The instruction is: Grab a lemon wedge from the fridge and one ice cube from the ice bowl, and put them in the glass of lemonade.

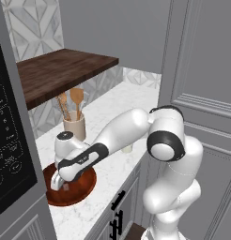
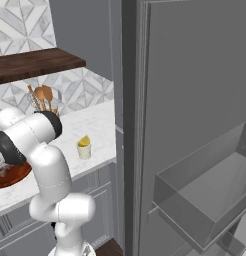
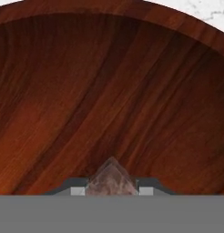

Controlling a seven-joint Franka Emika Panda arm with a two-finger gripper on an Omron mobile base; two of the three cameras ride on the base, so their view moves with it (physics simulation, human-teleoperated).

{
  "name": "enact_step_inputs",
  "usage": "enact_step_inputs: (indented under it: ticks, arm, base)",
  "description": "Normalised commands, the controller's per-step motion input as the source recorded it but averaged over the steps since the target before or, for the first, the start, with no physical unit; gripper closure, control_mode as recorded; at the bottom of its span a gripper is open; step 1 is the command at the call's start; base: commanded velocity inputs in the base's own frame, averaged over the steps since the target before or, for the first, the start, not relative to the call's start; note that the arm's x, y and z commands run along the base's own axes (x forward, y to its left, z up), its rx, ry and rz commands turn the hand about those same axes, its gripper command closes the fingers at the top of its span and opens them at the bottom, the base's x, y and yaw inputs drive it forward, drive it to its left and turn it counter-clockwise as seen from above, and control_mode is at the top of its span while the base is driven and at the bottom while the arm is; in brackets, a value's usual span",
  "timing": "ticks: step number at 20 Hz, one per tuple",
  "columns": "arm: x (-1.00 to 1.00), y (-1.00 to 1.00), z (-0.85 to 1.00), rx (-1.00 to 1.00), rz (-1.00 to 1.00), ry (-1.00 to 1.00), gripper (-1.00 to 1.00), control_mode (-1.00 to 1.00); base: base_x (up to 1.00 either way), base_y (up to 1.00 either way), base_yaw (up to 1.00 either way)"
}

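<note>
Marble tabletop (image 1: 118, 105), wooden ice bowl (image 3: 109, 86): your jaws look pinched narrow around the ice cube (image 3: 111, 179). It's slick and corner-on, so it could squirt out when you lift.

The light is soft and even all over, with no strong lamp showing. The white arm (image 1: 136, 131) shines a little on its round tops and goes grey below. A dark shade lies under the wooden shelf (image 1: 61, 70), on the wall behind the crock (image 1: 74, 126). The fridge (image 2: 195, 125) looks flat and dull grey. Close up, the ice bowl (image 3: 109, 91) is warm, a bit blurry and blocky, darker near its rim.
</note>
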Motion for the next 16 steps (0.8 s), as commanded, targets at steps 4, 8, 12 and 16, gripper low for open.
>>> enact_step_inputs:
  ticks: [4, 8, 12, 16]
  arm:
    - [0.01, 0.0, 0.0, 0.0, 0.0, 0.0, 1.0, -1.0]
    - [-0.14, 0.0, 0.43, 0.0, 0.0, -0.01, 1.0, -1.0]
    - [-0.44, 0.0, 1.0, 0.0, 0.0, 0.0, 1.0, -1.0]
    - [-0.74, -0.22, 0.39, 0.1, 0.0, -0.07, 1.0, -1.0]
  base:
    - [0.0, 0.0, 0.0]
    - [0.0, 0.0, 0.0]
    - [0.0, 0.0, 0.0]
    - [0.0, 0.0, 0.0]
